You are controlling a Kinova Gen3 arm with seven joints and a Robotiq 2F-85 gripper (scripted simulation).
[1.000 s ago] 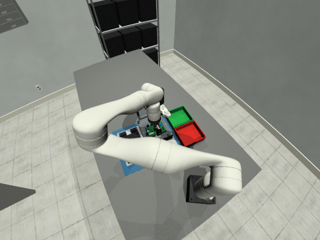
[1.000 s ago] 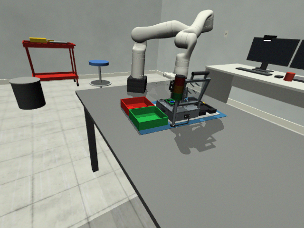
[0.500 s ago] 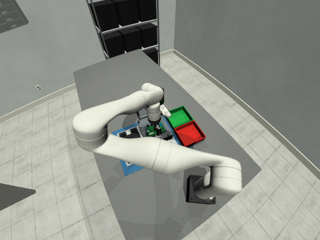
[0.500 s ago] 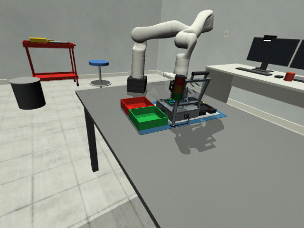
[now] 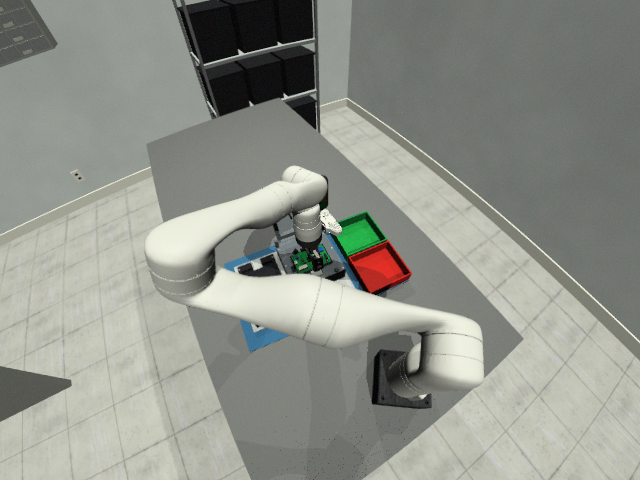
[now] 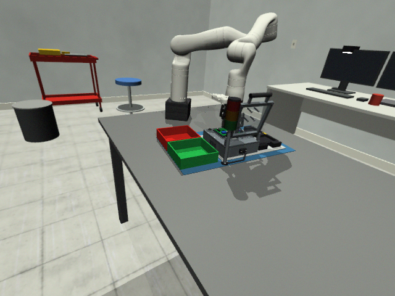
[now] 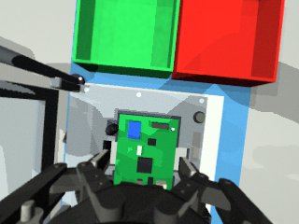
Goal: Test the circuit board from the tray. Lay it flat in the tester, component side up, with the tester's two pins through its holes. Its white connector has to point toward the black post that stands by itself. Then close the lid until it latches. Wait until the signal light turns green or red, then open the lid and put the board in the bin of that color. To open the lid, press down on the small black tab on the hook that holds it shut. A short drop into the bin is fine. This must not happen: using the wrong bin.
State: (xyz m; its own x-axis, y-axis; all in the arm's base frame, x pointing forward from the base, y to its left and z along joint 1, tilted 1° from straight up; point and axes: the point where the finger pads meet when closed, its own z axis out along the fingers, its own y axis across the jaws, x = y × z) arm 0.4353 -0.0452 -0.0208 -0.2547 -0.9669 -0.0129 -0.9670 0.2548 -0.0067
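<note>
The green circuit board (image 7: pixel 146 151) lies flat on the grey tester, component side up, with a blue part and black chips showing. It also shows in the top view (image 5: pixel 301 261) and in the exterior view (image 6: pixel 220 130). My gripper (image 7: pixel 144 161) hangs just above the board, fingers wide open on either side of it, touching nothing that I can see. The tester's lid frame (image 6: pixel 255 111) stands raised open. The signal light tower (image 6: pixel 232 113) is unlit. A single black post (image 7: pixel 199 117) stands at the tester's right side.
The green bin (image 7: pixel 126 33) and the red bin (image 7: pixel 229 37) sit side by side just beyond the tester on the blue mat. The black tray (image 6: pixel 269 141) lies on the tester's side away from the bins. The arm's base (image 5: pixel 400 379) stands at the table's near end.
</note>
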